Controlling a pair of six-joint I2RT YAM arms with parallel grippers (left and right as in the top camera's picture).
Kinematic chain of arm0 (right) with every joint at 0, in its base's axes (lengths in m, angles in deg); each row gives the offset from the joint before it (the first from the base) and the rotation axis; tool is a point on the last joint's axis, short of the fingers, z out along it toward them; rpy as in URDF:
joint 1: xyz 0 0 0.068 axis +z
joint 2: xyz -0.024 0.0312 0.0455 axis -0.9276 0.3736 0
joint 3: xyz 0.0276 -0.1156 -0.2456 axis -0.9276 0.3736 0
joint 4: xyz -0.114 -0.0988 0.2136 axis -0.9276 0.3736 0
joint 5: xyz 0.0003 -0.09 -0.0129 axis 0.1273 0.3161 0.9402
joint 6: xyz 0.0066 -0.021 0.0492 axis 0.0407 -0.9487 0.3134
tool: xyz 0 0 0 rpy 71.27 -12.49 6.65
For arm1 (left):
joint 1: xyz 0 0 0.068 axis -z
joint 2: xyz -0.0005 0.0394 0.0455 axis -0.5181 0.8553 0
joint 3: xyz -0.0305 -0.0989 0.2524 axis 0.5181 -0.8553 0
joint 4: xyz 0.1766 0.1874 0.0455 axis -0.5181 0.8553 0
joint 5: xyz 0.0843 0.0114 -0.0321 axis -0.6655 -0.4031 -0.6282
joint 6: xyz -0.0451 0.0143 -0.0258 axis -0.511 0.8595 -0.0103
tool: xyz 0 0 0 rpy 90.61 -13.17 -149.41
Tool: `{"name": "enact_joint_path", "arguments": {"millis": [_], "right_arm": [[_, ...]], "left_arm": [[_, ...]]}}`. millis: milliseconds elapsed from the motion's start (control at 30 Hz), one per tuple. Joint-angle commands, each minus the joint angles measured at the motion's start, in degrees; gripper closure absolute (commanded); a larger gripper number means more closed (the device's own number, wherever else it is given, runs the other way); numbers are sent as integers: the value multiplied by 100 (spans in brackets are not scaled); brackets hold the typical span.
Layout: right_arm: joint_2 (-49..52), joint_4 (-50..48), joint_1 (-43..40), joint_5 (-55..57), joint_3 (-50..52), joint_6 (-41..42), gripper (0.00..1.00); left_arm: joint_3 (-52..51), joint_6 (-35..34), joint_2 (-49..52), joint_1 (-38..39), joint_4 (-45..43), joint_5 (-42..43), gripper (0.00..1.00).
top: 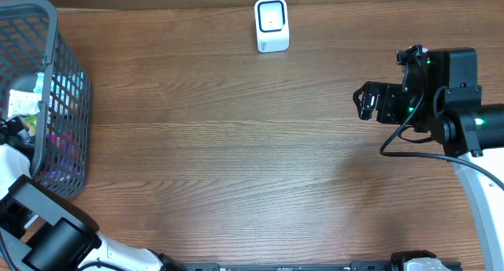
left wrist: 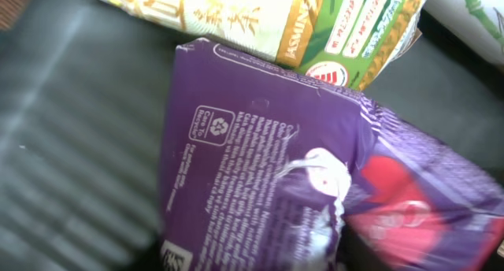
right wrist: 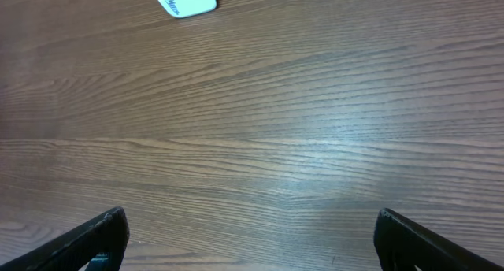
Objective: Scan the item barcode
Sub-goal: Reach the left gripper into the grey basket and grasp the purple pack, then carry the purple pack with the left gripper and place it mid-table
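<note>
- Overhead, we see a grey mesh basket [top: 67,74] at 9 o'clock on the wooden table [top: 236,161], and a small white scanner [top: 272,24] at 12 o'clock near the far edge.
- We see the left arm [top: 43,224] come up from 7 o'clock and reach into the basket. Its jaws are hidden there, and the left wrist view shows no fingers, so we cannot tell how far they are open or whether they hold anything.
- Left wrist view: a purple packet [left wrist: 260,168] fills most of the frame, lying tilted on the dark basket floor [left wrist: 71,145].
- On the purple packet we see a boxed recycling mark at 10 o'clock and a block of fine white print beside it, both too blurred to read. A red patch shows at 4 o'clock, and a white patch with dark marks is cut off at the bottom edge; we cannot tell if it is the barcode.
- Touching the packet's top edge at 12 o'clock lies a cream and green packet [left wrist: 260,19]. We can read "JASMINE" on it, next to gold characters that we cannot make out.
- We see the right gripper [top: 367,102] at 3 o'clock, well apart from the basket and the scanner, its jaws spread wide and holding nothing.
- Right wrist view: both fingers [right wrist: 98,235] frame bare wood. The scanner sits at 11 o'clock with blue lettering too small to read.
</note>
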Motion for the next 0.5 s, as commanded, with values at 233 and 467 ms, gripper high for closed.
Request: {"name": "enact_joint_path", "arguments": {"millis": [233, 467], "right_arm": [[-31, 61, 35, -31, -125, -22, 0], [-31, 59, 35, -31, -125, -22, 0]], "left_arm": [[1078, -149, -201, 186, 1163, -118, 96], [3344, -935, -782, 697, 2413, -177, 96]]}}
